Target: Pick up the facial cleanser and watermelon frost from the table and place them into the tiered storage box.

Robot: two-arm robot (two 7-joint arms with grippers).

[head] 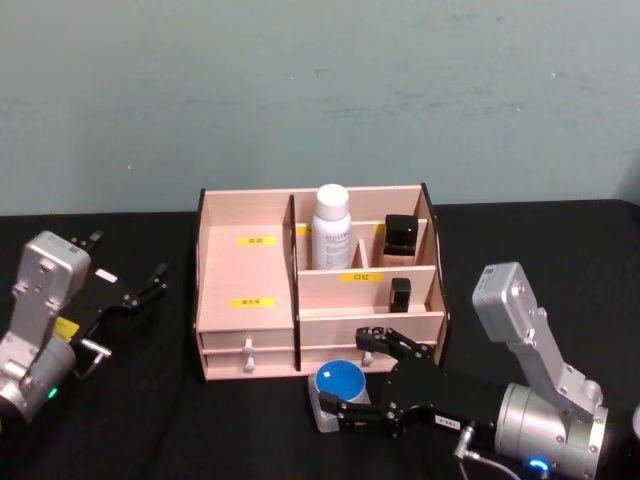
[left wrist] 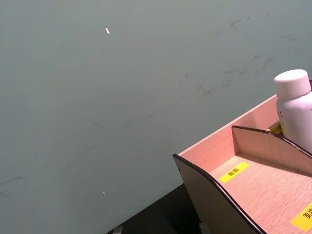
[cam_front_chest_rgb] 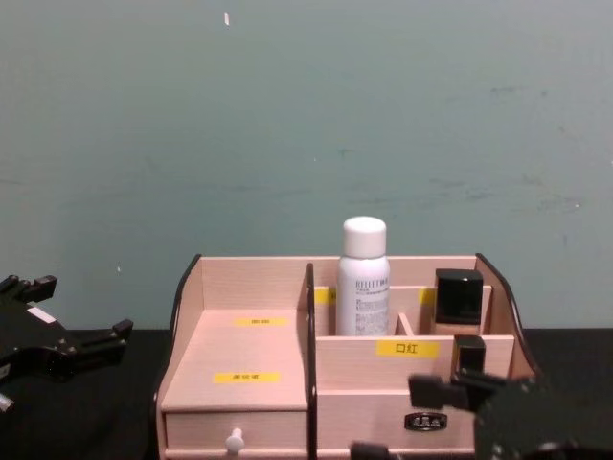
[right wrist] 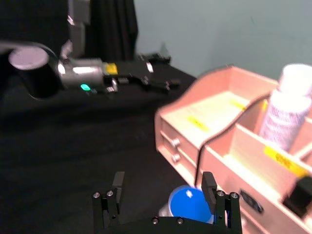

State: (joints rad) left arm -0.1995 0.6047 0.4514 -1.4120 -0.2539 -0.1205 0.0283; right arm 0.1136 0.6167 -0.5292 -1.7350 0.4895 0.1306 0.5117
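watermelon frost (head: 338, 381): upright on the black table (head: 150, 420), just in front of the tiered storage box (head: 225, 262), near its right drawer; blue lid facing up, not in any compartment
right gripper (head: 350, 378): low over the table in front of the box, reaching in from the robot's right; fingers spread wide, still above the jar, not yet around it; in the right wrist view the jar sits off-centre, nearer one finger, not touching; not clamped, nothing lifted
facial cleanser: (head: 331, 230) upright in the box's rear centre compartment, just right of the tall divider; cap and shoulders stand above the back wall
box: mid-table against the teal wall (head: 300, 90); wide stepped left bay with two yellow labels holds nothing; all drawers closed
black bottles: larger one (head: 400, 238) in the rear right compartment, beside the cleanser with a partition between; smaller one (head: 401, 293) one tier lower, front right
left gripper (head: 128, 258): well left of the box, off the table surface, pointing toward the box; fingers apart, holding nothing, touching nothing
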